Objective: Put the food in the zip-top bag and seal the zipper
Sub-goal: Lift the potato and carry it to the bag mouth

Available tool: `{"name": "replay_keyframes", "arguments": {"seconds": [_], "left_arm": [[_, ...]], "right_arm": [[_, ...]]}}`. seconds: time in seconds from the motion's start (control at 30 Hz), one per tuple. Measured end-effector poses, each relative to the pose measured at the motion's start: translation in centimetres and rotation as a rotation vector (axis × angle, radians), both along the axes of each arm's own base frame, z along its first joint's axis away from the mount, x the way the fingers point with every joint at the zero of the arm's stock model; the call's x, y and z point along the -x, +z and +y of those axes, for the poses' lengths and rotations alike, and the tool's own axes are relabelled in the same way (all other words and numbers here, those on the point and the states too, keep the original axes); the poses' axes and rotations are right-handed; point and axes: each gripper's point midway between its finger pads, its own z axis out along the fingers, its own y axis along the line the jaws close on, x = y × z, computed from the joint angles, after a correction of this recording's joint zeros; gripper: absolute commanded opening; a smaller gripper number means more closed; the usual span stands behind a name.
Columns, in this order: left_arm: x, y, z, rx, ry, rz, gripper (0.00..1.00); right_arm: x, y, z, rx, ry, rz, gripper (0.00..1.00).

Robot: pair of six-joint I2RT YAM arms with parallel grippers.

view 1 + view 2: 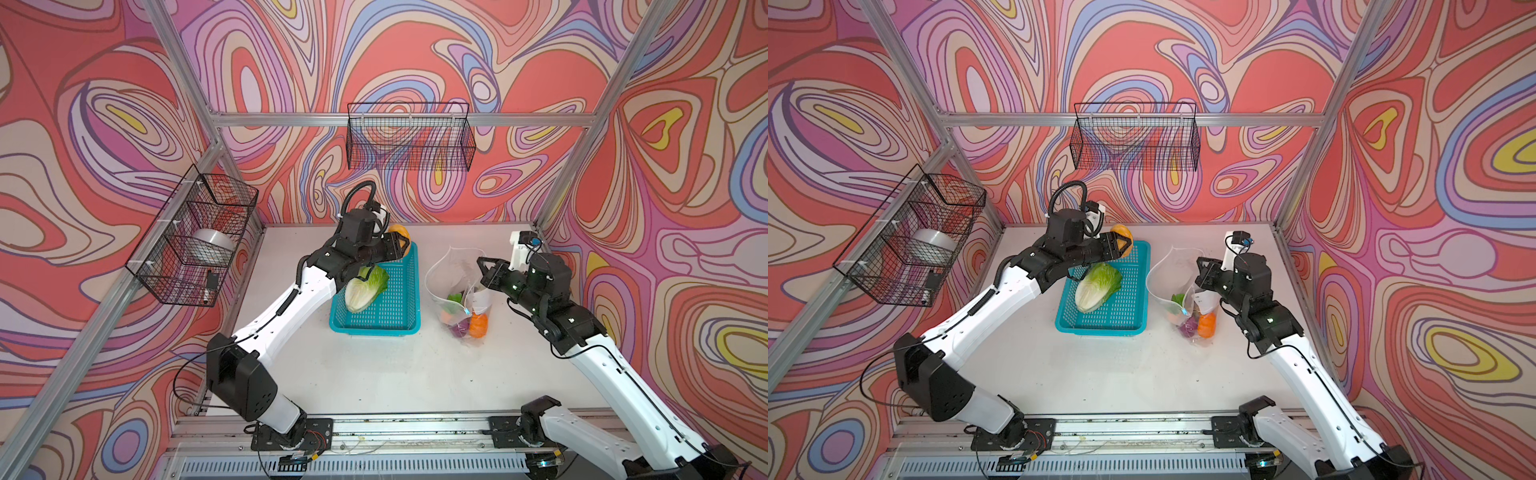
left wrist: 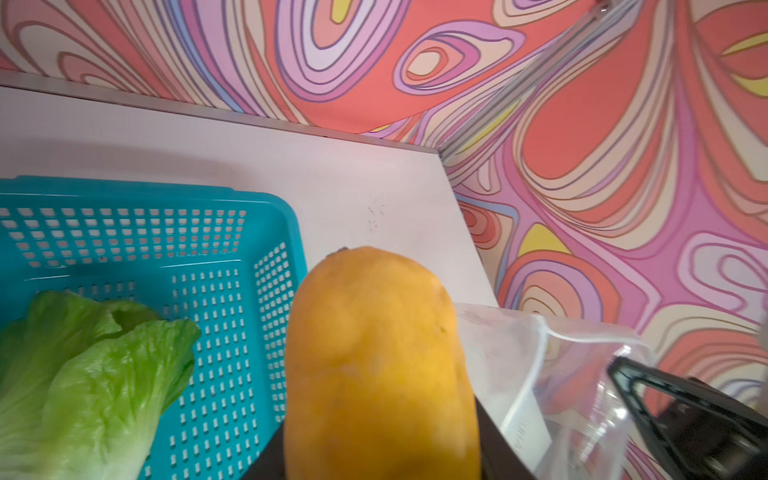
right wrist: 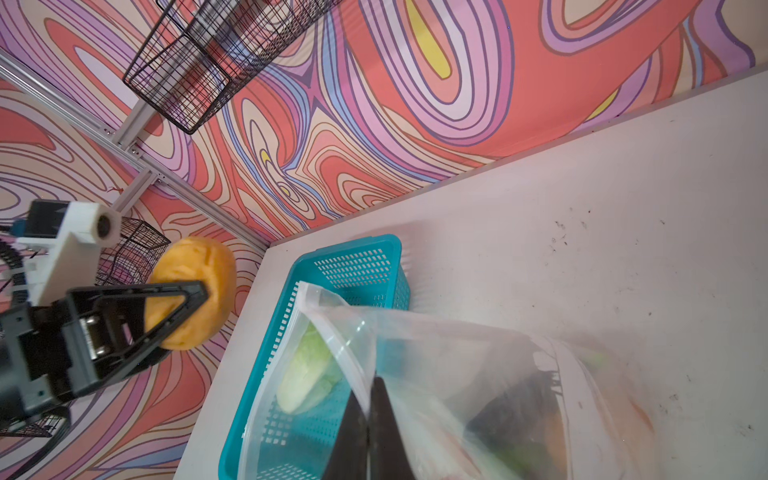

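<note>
The potato (image 1: 398, 230) sits clamped in left gripper (image 1: 404, 244) (near basket (image 1: 374, 330)).

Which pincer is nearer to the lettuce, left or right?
Left. The left pincer, gripping a yellow-orange vegetable, hangs by the far end of the basket that holds the lettuce. The right pincer pinches the edge of the bag, outside the basket.

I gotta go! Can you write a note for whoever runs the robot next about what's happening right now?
Left gripper: fingers shut on a yellow-orange vegetable, held above the teal basket's far corner.
Right gripper: shut on the zip-top bag's rim, holding its mouth open.
Done: orange piece, purple piece, green pieces in the bag.
To do: drop in the held vegetable, then the lettuce from the basket; close the zipper.
</note>
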Motion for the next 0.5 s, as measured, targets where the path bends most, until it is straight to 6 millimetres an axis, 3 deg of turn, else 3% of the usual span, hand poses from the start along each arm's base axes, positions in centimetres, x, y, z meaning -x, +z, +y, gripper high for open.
{"name": "replay_keyframes", "arguments": {"seconds": [0.3, 0.5], "left_arm": [[6.0, 3.5, -5.7, 0.063, -0.272, -0.075, 0.44], [8.3, 5.2, -9.6, 0.031, -0.419, -0.148, 0.44]], "right_arm": [[0.0, 0.1, 0.2, -0.017, 0.005, 0.003, 0.0], [0.0, 0.0, 0.4, -0.027, 0.013, 0.01, 0.0]]}}
